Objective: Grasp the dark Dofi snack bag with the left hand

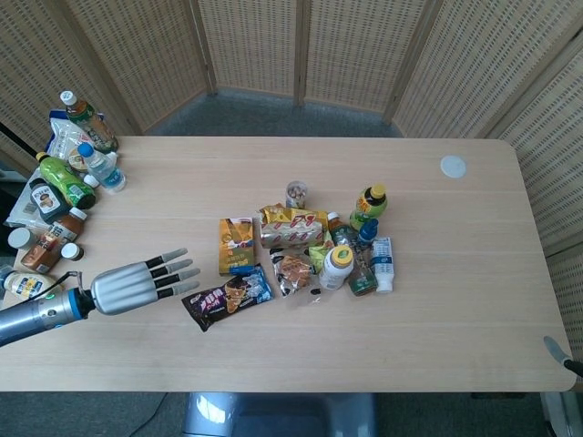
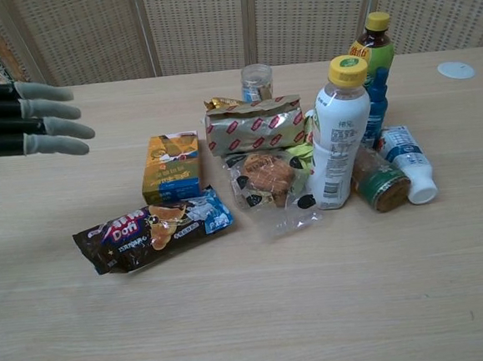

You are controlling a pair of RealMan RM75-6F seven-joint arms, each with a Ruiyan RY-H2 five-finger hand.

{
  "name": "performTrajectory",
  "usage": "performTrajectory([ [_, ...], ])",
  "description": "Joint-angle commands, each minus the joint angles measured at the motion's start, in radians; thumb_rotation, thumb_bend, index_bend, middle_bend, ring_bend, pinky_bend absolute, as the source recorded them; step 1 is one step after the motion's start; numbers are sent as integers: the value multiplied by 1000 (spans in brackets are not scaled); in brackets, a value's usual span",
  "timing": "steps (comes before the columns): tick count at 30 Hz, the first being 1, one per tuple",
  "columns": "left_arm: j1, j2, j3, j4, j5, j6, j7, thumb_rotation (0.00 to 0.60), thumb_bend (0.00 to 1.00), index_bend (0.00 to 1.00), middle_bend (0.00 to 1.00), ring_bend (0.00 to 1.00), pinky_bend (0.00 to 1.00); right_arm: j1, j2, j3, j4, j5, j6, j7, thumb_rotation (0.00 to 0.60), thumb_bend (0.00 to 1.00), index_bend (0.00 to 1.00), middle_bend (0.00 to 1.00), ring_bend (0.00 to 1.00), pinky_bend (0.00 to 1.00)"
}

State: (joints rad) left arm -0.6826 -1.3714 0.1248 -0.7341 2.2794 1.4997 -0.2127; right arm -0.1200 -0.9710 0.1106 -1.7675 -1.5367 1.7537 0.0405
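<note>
The dark Dofi snack bag (image 1: 227, 297) (image 2: 152, 233) lies flat on the table, just in front of a yellow box. My left hand (image 1: 137, 283) (image 2: 21, 121) hovers to its left with its fingers stretched out toward the bag and nothing in it. The fingertips (image 1: 185, 270) stop a short way from the bag's left end. Of my right hand only a dark tip (image 1: 556, 356) shows at the table's right front corner, too little to tell how it stands.
A yellow snack box (image 1: 237, 245), a red-gold packet (image 1: 292, 226), a clear bag of pastry (image 1: 295, 269), a white bottle with a yellow cap (image 1: 334, 267) and other bottles crowd right of the bag. Several bottles (image 1: 66, 180) stand at the table's left edge. A white lid (image 1: 453, 166) lies far right.
</note>
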Motion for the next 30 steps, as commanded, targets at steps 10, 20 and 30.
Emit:
performTrajectory([
  [10,-114,-155,122,160,45,-52,58,600,0,0,0,0,0,-2,10,4,0,7,0,29,600,0,0,0,0,0],
  [20,-197,-259,148,222,0,-132,89,600,0,0,0,0,0,-6,24,12,2,21,4,68,600,0,0,0,0,0],
  [30,-247,-355,181,232,-35,-186,105,600,0,0,0,0,0,-10,36,17,6,31,6,105,600,0,0,0,0,0],
])
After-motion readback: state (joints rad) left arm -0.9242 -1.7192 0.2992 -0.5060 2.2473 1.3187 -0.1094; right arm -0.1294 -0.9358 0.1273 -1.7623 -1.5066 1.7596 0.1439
